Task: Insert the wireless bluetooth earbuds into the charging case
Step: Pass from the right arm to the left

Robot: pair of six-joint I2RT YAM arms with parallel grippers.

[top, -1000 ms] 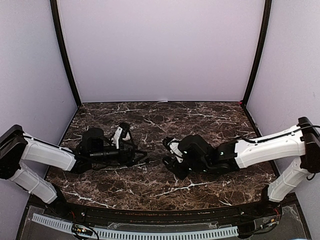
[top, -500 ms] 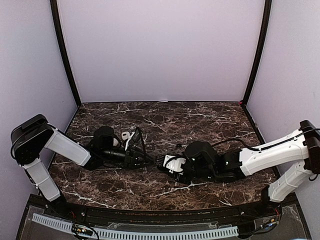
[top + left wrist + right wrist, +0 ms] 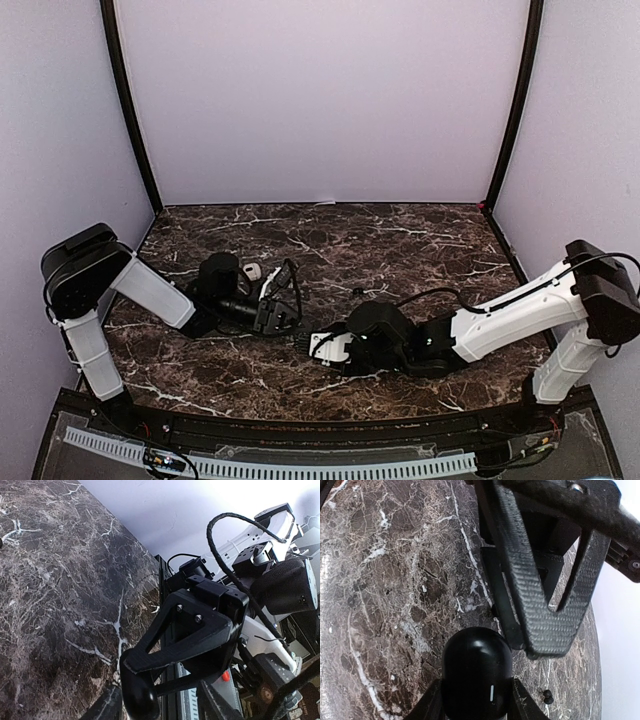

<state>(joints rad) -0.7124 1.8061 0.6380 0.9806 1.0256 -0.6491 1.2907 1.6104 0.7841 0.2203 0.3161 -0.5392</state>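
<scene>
Three pale lilac walls point(image 3: 320, 100) close the cell in at the back and sides, with black posts point(image 3: 128, 120) in the far corners. A white perforated strip point(image 3: 270, 466) runs along the near edge. The table point(image 3: 400, 235) is dark brown marble with white veins. Its far half lies open, while both arms crowd the near half.

The left arm point(image 3: 150, 290) reaches in from the left wall and the right arm point(image 3: 510, 310) lies low across the near right. Their tools meet just left of centre.

The right gripper point(image 3: 318, 346) has its two fingers pressed on either side of the black, pebble-shaped charging case point(image 3: 476, 672), holding it just above the marble. The left gripper point(image 3: 288, 318) is right beside it. In the right wrist view one textured finger point(image 3: 535, 605) of the left gripper ends close beside the case. It cannot be told whether the left jaws grip the case or only stand around it.

A tiny dark piece, apparently one of the black wireless bluetooth earbuds point(image 3: 547, 696), lies loose on the marble near the case, outside it.
</scene>
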